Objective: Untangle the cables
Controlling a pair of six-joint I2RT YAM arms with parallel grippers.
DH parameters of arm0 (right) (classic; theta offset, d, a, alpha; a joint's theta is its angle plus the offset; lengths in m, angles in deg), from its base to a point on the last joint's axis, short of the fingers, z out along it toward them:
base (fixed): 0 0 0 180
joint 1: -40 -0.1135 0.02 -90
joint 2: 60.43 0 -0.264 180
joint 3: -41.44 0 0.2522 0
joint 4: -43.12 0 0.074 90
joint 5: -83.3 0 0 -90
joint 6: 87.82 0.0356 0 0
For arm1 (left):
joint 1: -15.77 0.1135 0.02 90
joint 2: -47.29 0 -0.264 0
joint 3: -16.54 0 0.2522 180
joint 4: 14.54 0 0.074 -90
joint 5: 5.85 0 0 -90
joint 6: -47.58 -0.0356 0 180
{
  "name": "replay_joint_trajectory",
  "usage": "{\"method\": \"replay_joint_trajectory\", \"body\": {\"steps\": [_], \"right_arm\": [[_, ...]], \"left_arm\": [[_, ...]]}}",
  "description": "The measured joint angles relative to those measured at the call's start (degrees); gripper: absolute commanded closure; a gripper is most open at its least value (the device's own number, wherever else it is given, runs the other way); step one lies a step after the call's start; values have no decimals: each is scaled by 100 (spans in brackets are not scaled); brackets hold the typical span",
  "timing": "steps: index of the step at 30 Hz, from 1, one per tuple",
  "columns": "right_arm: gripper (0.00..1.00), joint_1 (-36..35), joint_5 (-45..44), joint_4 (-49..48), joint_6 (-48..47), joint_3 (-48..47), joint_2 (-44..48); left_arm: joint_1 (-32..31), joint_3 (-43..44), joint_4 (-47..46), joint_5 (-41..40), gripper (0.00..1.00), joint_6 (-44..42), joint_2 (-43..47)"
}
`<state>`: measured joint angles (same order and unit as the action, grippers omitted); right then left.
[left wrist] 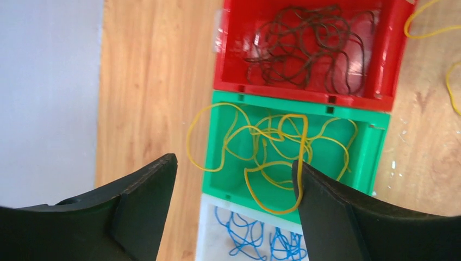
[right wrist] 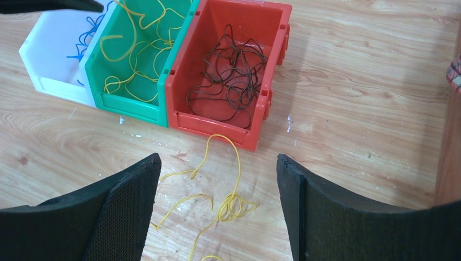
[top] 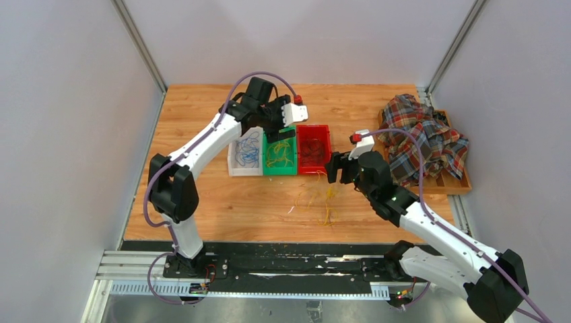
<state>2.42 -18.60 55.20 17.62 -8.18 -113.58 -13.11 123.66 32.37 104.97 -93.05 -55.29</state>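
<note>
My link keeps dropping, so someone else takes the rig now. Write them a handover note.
Left gripper: open, above the green bin.
Right gripper: open, over the loose yellow strands on the table in front of the red bin.
Done: blue cables in the white bin, yellow cables in the green bin, dark cables in the red bin.
Left: the loose yellow strands probably go into the green bin. One yellow loop hangs over its wall.

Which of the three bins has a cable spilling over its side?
The middle, green bin: a yellow cable loops out over its wall. The red bin and white bin hold theirs inside.
</note>
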Motion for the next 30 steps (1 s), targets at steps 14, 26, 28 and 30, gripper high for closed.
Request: {"method": "replay_joint_trajectory", "body": {"steps": [14, 26, 28, 30], "right_arm": [[19, 4, 341, 332, 4, -127, -166], [31, 127, 1488, -501, 455, -918, -1480], [37, 146, 1808, -824, 608, -1032, -1838], [44, 151, 2170, -1246, 813, -1137, -2282]], "left_arm": [[26, -1311, -1010, -634, 2, 94, -374], [369, -691, 177, 116, 2, -651, -101], [409, -693, 254, 197, 2, -669, -87], [433, -719, 275, 264, 2, -662, -87]]}}
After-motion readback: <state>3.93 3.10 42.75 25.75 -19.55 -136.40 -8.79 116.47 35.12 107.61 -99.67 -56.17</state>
